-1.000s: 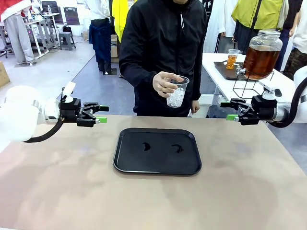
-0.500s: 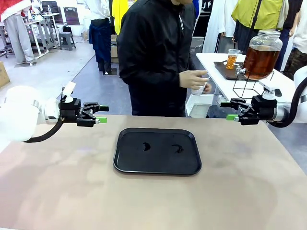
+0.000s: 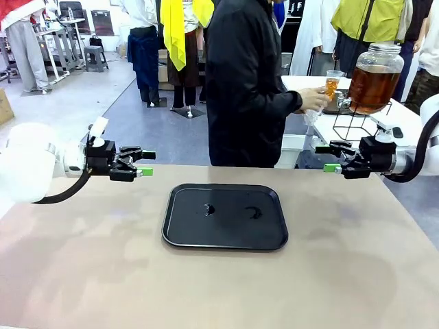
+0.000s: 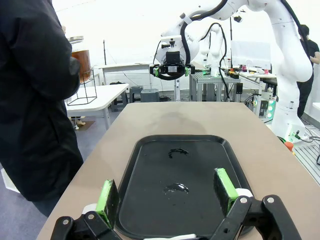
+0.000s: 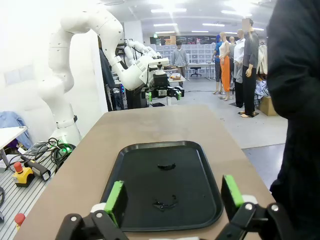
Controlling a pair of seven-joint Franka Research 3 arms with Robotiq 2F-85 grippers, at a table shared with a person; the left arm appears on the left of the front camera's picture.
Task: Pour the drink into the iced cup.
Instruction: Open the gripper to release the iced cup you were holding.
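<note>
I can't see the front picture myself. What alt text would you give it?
A person in a black jacket has turned to a side table, one hand near a glass jar of amber drink. In front, two white robot arms hold the left tool and right tool open above a brown table with a black tray.

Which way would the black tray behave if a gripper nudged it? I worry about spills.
The black tray lies flat, so it would probably slide, not tip. It looks rigid. Wet smears may run.

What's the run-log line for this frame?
left gripper: open, idle | right gripper: open, idle | tray: wet spots, no cup | person's hand: at dispenser jar, side table
</note>
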